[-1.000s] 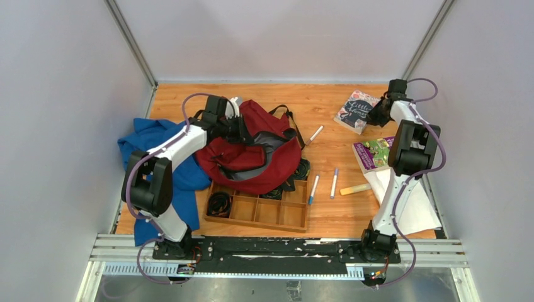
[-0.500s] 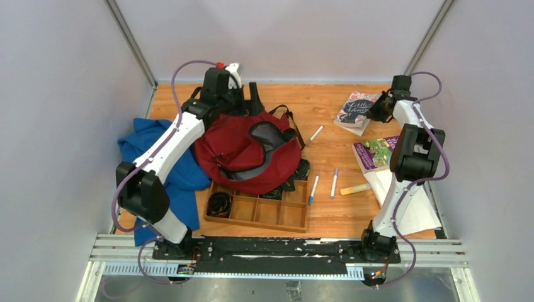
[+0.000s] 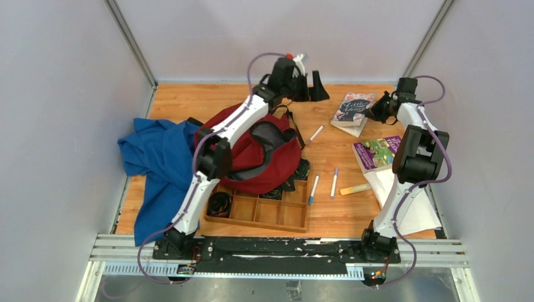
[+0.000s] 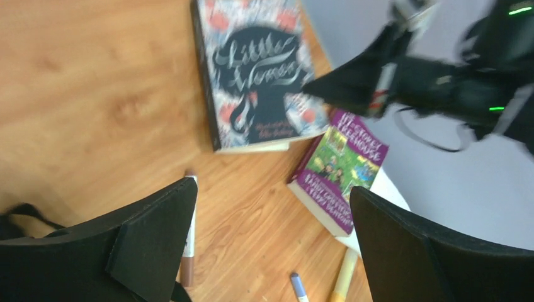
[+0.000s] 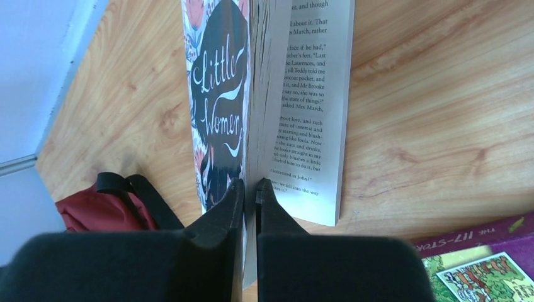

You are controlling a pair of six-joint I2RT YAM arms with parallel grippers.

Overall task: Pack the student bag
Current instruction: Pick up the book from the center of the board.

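Beyond bag (image 3: pixel 277 171), left end effector (image 3: pixel 312 87) agape, empty; right end effector (image 5: pixel 250 187) tight on book (image 5: pixel 217 113)

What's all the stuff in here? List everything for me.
student bag: one, dark red, middle
cloth: one, blue, left of bag
wooden tray: one, brown, compartments, near side of bag
Little Women book: one, floral cover, far right
purple book: one, nearer, right side
pens: four, one brown-tipped, two blue, one yellow, right of bag
paper: white sheets, near right corner
left gripper: one, black, open, empty, beyond the bag
right gripper: one, black, shut on Little Women book
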